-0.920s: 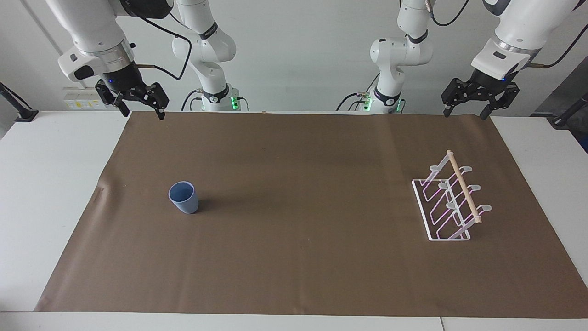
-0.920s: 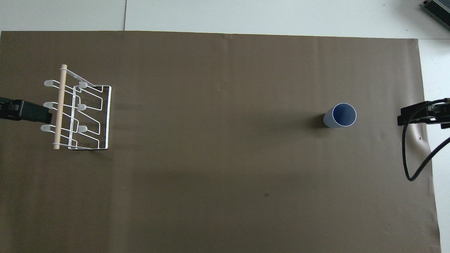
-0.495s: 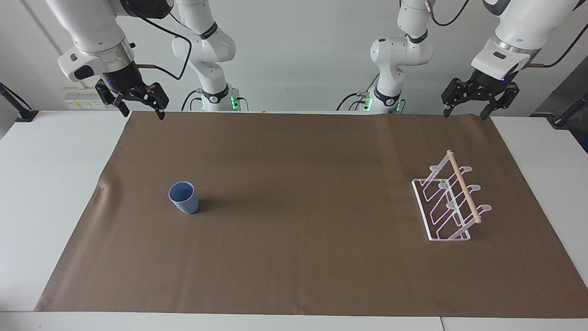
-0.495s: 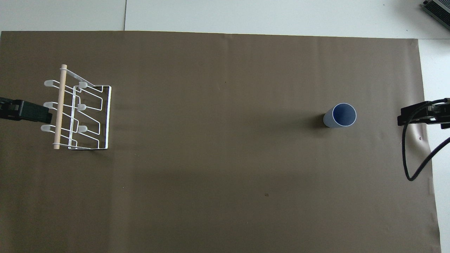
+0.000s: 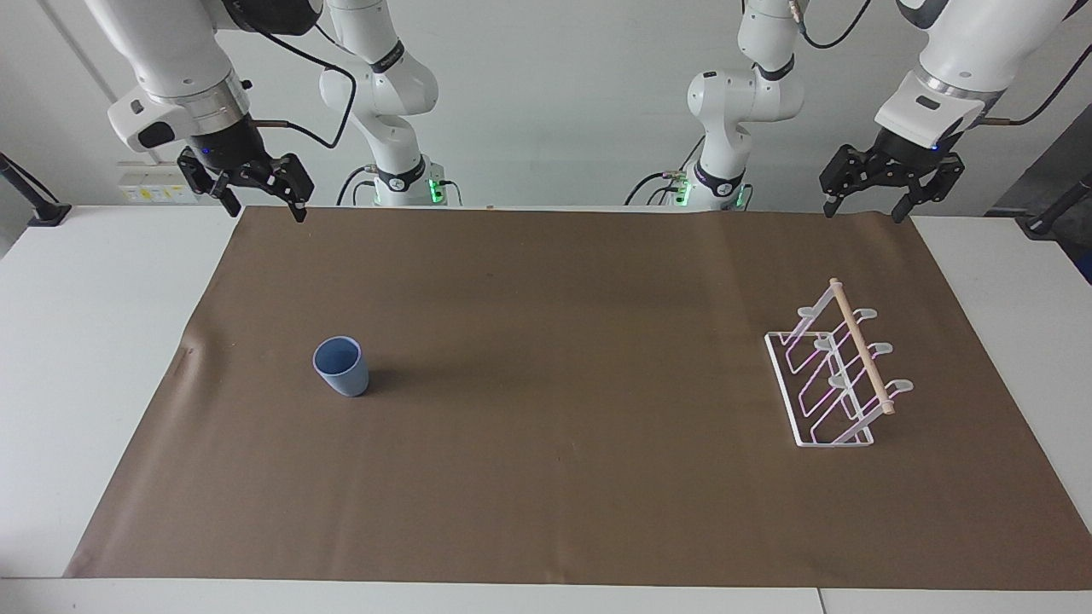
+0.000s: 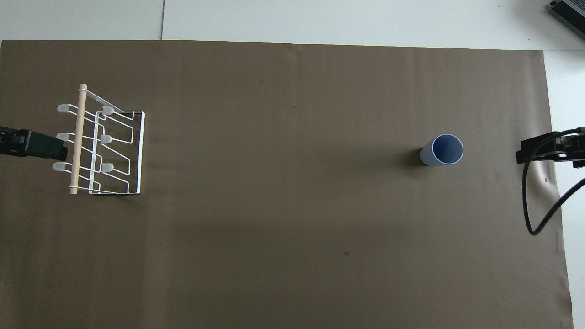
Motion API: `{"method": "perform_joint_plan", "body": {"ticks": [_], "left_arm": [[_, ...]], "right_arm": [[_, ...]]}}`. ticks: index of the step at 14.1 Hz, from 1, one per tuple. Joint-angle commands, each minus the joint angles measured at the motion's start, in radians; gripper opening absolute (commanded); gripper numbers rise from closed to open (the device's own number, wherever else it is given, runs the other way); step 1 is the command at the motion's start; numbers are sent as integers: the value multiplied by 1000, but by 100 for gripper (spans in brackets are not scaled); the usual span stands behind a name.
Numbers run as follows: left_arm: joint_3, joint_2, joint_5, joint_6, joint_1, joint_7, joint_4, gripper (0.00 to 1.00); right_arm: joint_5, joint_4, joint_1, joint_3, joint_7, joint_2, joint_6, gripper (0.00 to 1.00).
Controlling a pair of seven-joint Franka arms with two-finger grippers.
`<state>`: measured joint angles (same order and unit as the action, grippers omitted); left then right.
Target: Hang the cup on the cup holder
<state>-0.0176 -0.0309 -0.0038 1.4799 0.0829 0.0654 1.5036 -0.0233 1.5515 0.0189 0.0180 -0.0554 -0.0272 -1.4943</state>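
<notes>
Brown paper [image 5: 563,477] covers most of the white table [image 5: 77,358], and on it the cup [image 5: 341,366] stands upright with its mouth up and its darker blue inside showing, toward the right arm's end; taking the overhead view as a clock face centred on the paper, it sits at about three o'clock [image 6: 442,150]. Well apart from it, at about nine o'clock on that same face, toward the left arm's end, the cup holder [image 5: 832,375] rests flat on the paper, its wire prongs bare and its wooden dowel [image 5: 862,345] running along the top. Both arms wait raised over the two ends of the paper. Over the middle of the cup's end of the paper hangs the right gripper [image 5: 260,209], fingers spread apart with nothing between them. Its twin, the left gripper [image 5: 863,207], hangs over the middle of the holder's end of the paper, fingers likewise parted and holding nothing
</notes>
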Motion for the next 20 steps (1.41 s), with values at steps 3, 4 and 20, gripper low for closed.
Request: {"method": "perform_joint_plan", "body": {"ticks": [3,4,20], "left_arm": [[12,-27,-5,-4,9,2,30,100],[12,-27,-5,-4,9,2,29,100],[12,-27,-4,-4,9,2,29,100]], "right_arm": [[-6,53,1,-3,5,-39,3,100],[-6,56,4,-4,0,-39,-10,100],[8,353,47,2,198,-53,-367,100]]}}
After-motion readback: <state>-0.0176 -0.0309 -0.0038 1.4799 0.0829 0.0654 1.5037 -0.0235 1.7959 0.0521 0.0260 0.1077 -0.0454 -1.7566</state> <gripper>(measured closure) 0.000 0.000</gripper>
